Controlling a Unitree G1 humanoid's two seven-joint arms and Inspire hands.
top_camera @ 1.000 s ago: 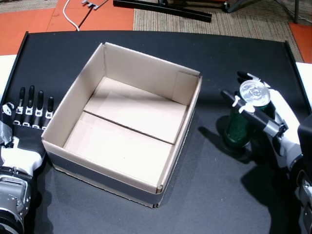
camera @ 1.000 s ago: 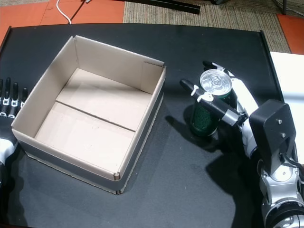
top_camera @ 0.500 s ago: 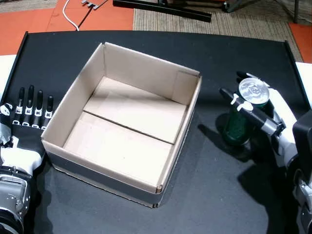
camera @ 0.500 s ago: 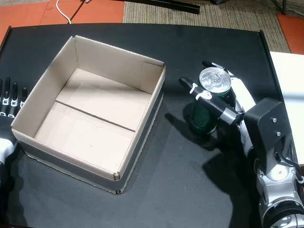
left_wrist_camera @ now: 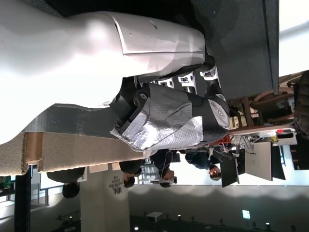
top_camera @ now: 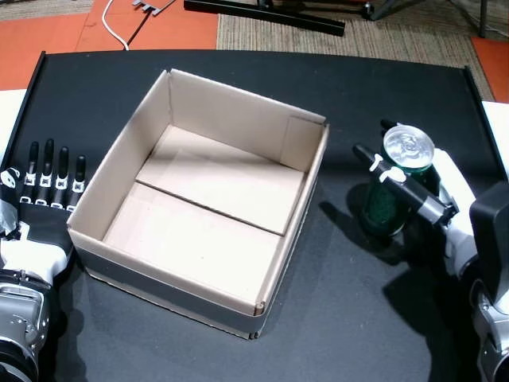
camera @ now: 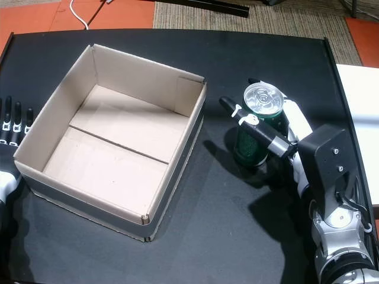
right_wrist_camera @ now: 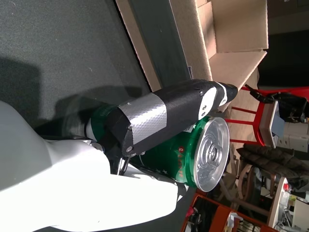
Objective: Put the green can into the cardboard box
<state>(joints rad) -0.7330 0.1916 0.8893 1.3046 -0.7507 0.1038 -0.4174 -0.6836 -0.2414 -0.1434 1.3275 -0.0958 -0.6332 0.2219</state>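
Green can (top_camera: 395, 191): upright, right of the cardboard box (top_camera: 205, 199), apart from it, over the black tabletop (top_camera: 350, 318). Right hand (top_camera: 433, 199): fingers open around the can, not yet closed on it, thumb across its front. Left hand (top_camera: 40, 199): flat on the tabletop beside the box, fingers straight and apart, holding nothing.

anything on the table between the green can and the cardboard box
Nothing. In both head views only bare black table lies between the green can, between the right hand's open fingers, and the cardboard box.
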